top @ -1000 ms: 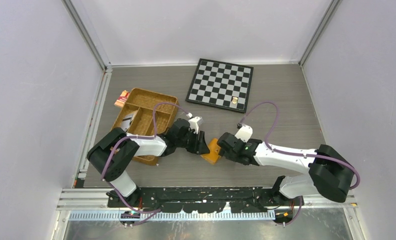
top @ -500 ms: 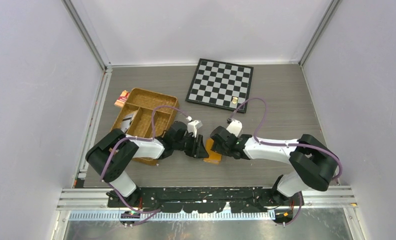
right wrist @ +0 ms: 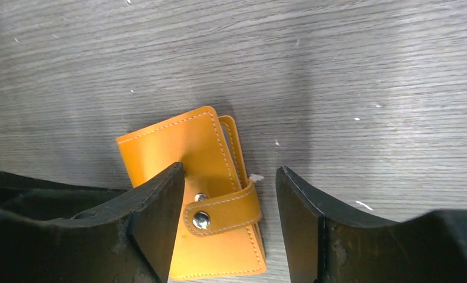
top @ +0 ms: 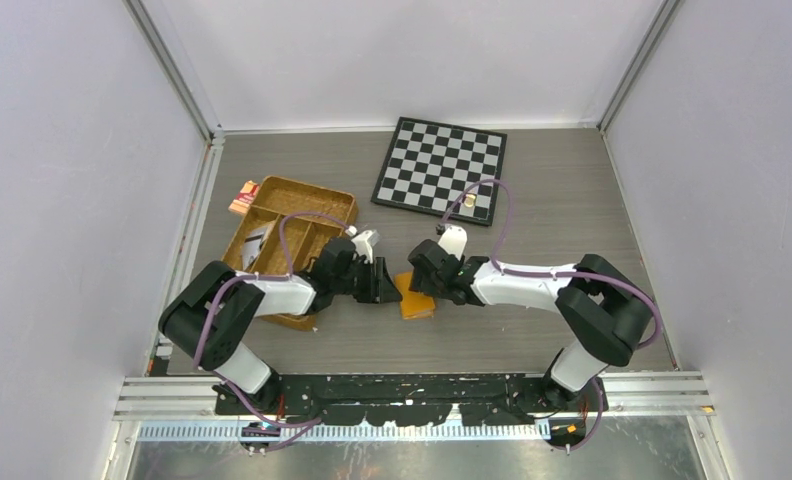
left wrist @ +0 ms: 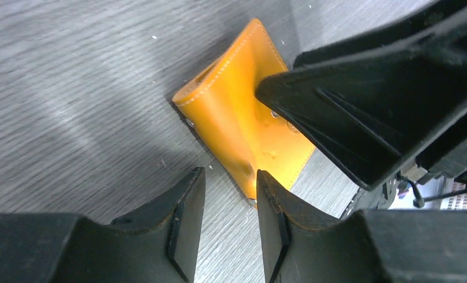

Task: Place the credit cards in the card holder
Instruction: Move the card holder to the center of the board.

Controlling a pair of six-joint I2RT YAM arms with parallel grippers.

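The holder (right wrist: 184,153) is seen lying flat and shut on the worktop (top: 572,200), with its strap (right wrist: 225,209) folded round 1 edge. Its inside is hidden, so any cards within cannot be made out. In the top view only its near and far-left parts are shown; the rest is covered by the 2 sets of jaws meeting over it from left and right.

The right jaws are spread wide and straddle the strap end. 1 tip overlaps the holder's face and the other stands over bare worktop, so nothing is gripped. The left jaws are parted narrowly, with only worktop between them. The holder's corner is just beside 1 tip, and whether it is touched cannot be told. In the left wrist view much of the holder is blocked by a right jaw.

The near part of the tray (top: 307,186) at the left is hidden under the left arm (top: 277,292). A pale thing (top: 255,238) in the tray is too small to be identified. A packet (top: 244,197) lies just beside the tray's far-left edge. The board (top: 440,168) lies far of the holder, well apart, with a small piece (top: 469,200) near its near edge. Bare worktop is seen between board and holder, near of the holder, and right of the right arm (top: 517,288).
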